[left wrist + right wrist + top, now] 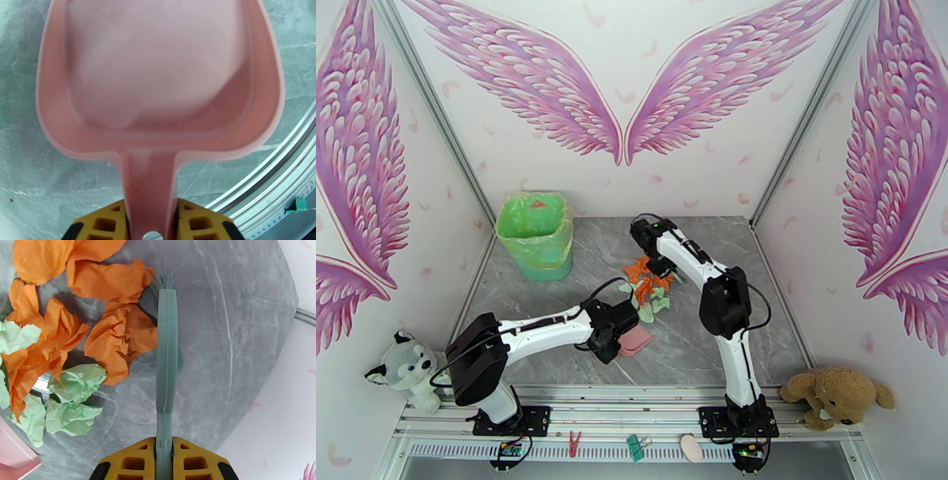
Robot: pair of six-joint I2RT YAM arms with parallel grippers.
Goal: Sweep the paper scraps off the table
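Where scraps (118,342) lie (about nine), one brush (166,338) is held.

Your overhead view is bright and evenly lit from above, with only faint, soft shadows on the table (679,355). In the left wrist view the pink dustpan (158,71) looks soft-focused, and the metal rail (272,169) bows at 4 o'clock. The right wrist view shows the green brush (166,350) and paper scraps (118,338) crisply, with dark shadows beneath.
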